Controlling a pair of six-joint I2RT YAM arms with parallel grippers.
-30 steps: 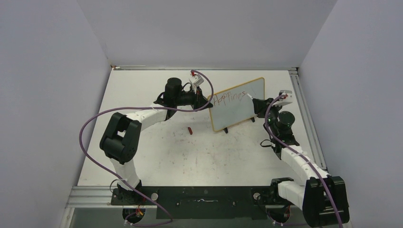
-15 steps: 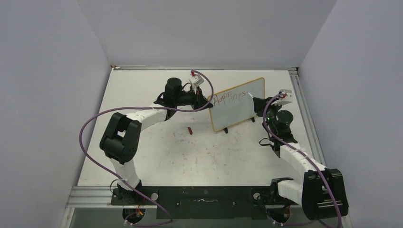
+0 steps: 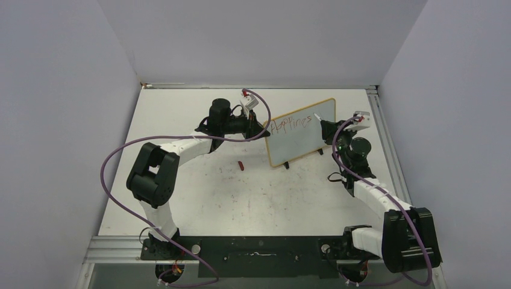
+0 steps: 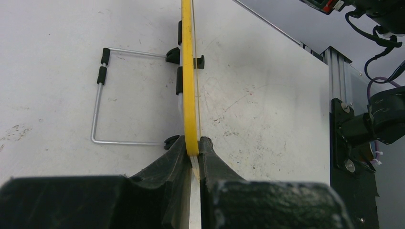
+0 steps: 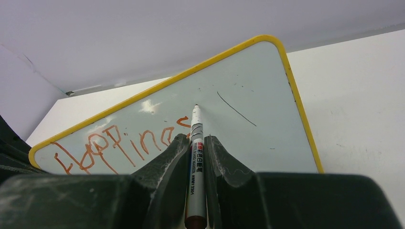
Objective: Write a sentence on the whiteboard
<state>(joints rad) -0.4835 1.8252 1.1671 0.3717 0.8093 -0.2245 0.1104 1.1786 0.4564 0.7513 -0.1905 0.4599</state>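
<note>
The whiteboard (image 3: 304,141) stands upright on the table, tilted, with a yellow-looking frame. The sentence (image 3: 291,124) is red marker letters reading roughly "Happines" along its top line. My left gripper (image 3: 264,130) is shut on the board's left edge; in the left wrist view the gripper (image 4: 192,149) clamps the frame (image 4: 189,71). My right gripper (image 3: 326,128) is shut on a white marker (image 5: 196,143) whose tip meets the board (image 5: 258,86) just right of the last red letter (image 5: 183,122). The right gripper (image 5: 196,140) partly hides the writing (image 5: 119,143).
A small red marker cap (image 3: 241,165) lies on the table left of the board. The board's wire stand (image 4: 98,109) rests on the table behind it. A thin dark stroke (image 5: 236,109) marks the board's right part. Side walls close in on both sides.
My right gripper has moved the marker a little toward the back of the table. My left gripper and the board have stayed still.
</note>
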